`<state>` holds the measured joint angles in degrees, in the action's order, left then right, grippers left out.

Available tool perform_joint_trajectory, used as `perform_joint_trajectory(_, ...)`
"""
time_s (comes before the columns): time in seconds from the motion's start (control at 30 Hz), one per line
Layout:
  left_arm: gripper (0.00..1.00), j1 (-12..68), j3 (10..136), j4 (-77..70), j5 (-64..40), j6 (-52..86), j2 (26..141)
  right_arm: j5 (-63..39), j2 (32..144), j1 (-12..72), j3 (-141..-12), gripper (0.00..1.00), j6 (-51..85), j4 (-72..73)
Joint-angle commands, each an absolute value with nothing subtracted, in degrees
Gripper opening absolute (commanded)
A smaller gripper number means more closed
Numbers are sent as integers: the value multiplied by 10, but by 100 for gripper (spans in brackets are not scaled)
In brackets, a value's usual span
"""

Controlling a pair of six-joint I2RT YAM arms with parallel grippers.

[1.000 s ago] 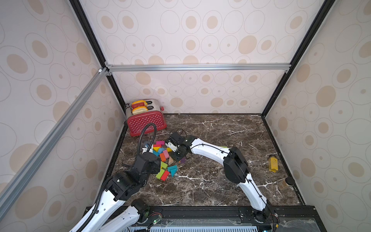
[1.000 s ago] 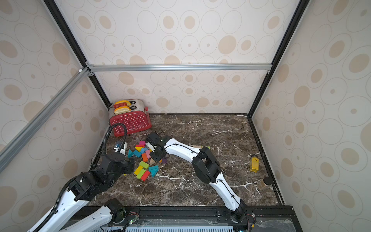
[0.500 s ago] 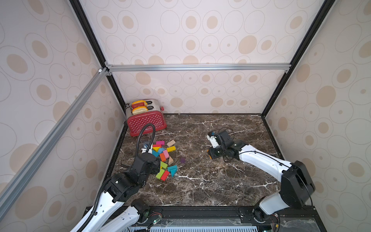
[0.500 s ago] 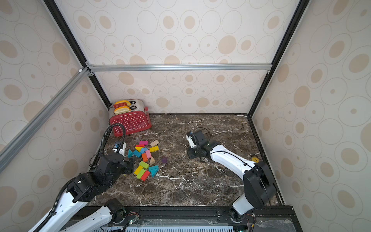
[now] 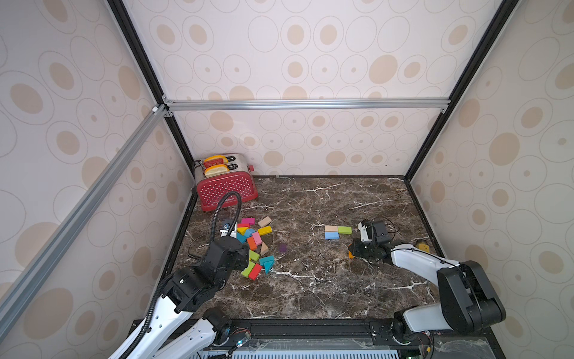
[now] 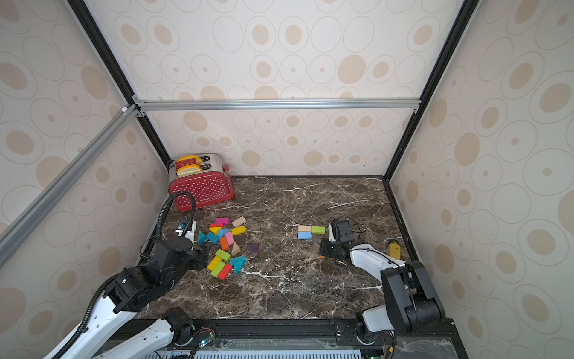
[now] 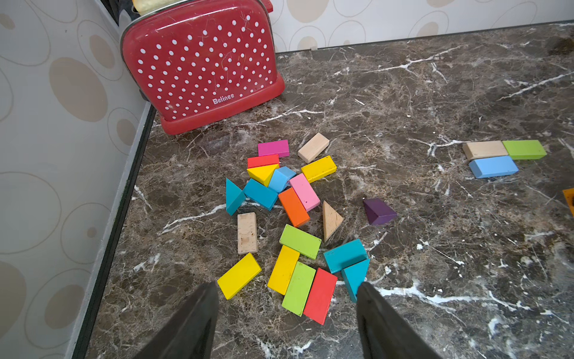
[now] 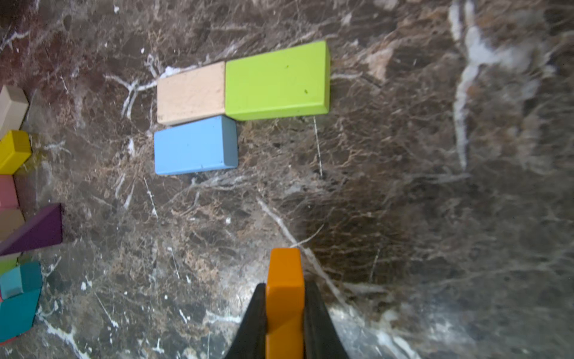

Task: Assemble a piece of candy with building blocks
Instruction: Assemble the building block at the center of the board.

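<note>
A loose pile of building blocks (image 5: 254,245) in many colours lies at the left of the marble floor, also seen in the left wrist view (image 7: 289,217). Right of centre, a bare wood block (image 5: 331,228), a green block (image 5: 344,230) and a blue block (image 5: 331,235) lie flat, touching one another. My right gripper (image 8: 285,284) is shut on an orange block (image 8: 284,267) held on edge, a short way right of and nearer than those three. My left gripper (image 7: 287,284) hangs open over the near edge of the pile, holding nothing.
A red polka-dot toaster (image 5: 226,183) stands in the back left corner. A mustard-yellow bottle-like thing (image 5: 422,246) sits by the right wall. A lone purple wedge (image 5: 282,247) lies just right of the pile. Walls close in the floor on three sides.
My right arm has swung from the pile across to the right side with the orange block in its jaws. The left arm has stayed put.
</note>
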<state>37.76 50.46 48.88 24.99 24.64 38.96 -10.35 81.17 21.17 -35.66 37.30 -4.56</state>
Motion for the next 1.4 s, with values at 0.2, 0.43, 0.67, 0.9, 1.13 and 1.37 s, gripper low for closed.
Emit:
perform_joint_trajectory(0.2,72,378,504,489,248,244,388,-136,866,185,-324,17,400,58)
perform_joint_trajectory(0.43,72,377,504,489,248,245,387,-134,878,179,-298,33,394,64)
perform_joint_trajectory(0.67,72,378,504,489,247,246,385,-126,863,159,-278,40,376,50)
perform_joint_trajectory(0.9,72,377,504,490,247,246,386,-93,838,152,-288,54,343,-16)
perform_joint_trajectory(1.13,73,378,504,490,246,246,383,-149,802,154,-296,55,304,-89)
perform_joint_trajectory(1.37,73,377,504,488,243,246,383,-109,811,183,-338,55,280,-154)
